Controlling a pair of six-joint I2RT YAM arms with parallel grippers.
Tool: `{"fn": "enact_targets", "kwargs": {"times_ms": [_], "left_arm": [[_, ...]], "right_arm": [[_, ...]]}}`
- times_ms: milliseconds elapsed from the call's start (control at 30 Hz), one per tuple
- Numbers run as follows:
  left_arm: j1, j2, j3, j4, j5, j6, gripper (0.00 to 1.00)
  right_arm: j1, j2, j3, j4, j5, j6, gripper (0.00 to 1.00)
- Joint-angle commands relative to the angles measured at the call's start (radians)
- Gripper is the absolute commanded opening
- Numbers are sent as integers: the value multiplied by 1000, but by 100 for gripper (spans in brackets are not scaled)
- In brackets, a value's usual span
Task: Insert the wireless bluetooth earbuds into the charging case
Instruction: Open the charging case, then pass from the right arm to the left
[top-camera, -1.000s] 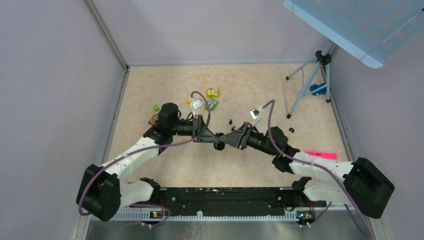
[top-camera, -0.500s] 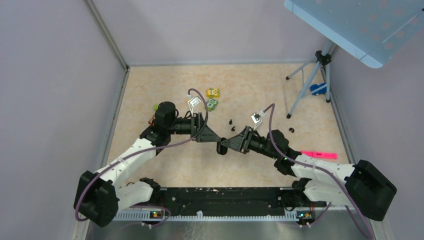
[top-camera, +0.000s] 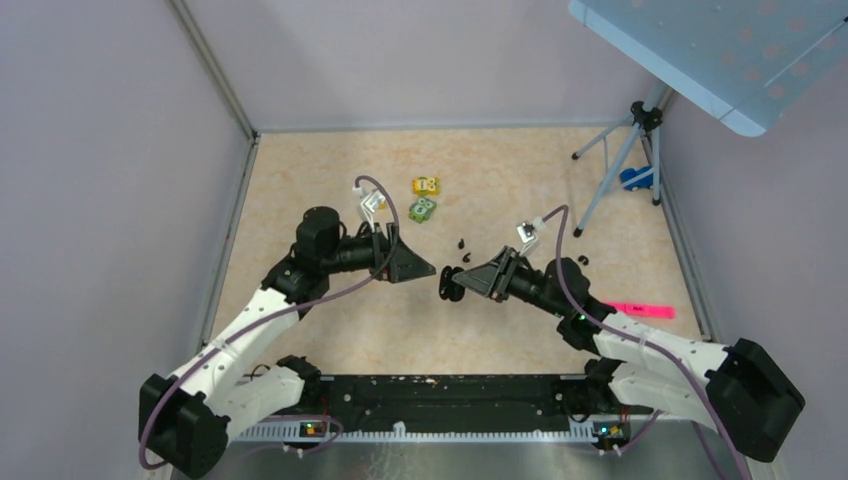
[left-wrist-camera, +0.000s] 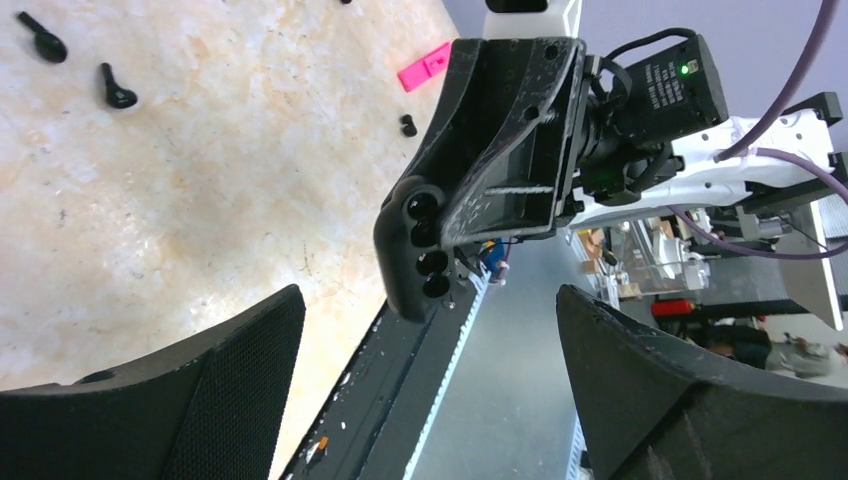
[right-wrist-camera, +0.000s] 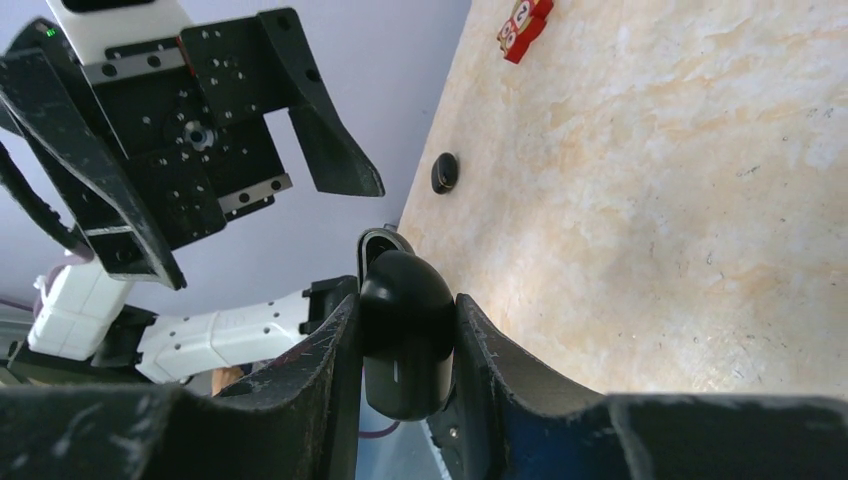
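Jaws of left gripper (top-camera: 430, 270) gone wide since earlier frame, pulled back left, nothing held. Right gripper (top-camera: 462, 283) pinches small black roundish charging case (right-wrist-camera: 405, 330), frame centre. Two tiny black earbuds (left-wrist-camera: 120, 96) lie just above.

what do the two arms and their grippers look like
The left arm and right arm have white links with black joints and bulky black bases. A purple cable runs along each. The left gripper and right gripper are black and wedge-shaped, each with two broad fingers.
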Motion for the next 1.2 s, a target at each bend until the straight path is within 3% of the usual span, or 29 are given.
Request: {"fn": "enact_targets", "kwargs": {"times_ms": [0,200,367,700,767,867,1000,1167], "left_arm": [[5,-86,-63,52,-118,-24,99],[15,-57,-32,-70,-137,0,99],[27,-29,-64,-12,-121,-62,99],[28,46,45,-265,-297,-69,99],[28,32,33,-242,-280,-23,99],[29,1,-4,-115,-117,39,99],[29,-39,-88,176,22,-63,99],[28,40,-82,299,187,-138,99]], "right_arm": [[-25,-36,8,9,10,-6,0],[-68,-38,3,33,-26,4,0],[-152,-20,-24,110,-124,33,0],[-249,16,-89,271,-228,108,0],[-250,20,-95,279,-229,109,0],[-250,25,-96,281,-232,109,0],[-249,27,-95,285,-242,107,0],[-250,44,-92,349,-281,122,0]]}}
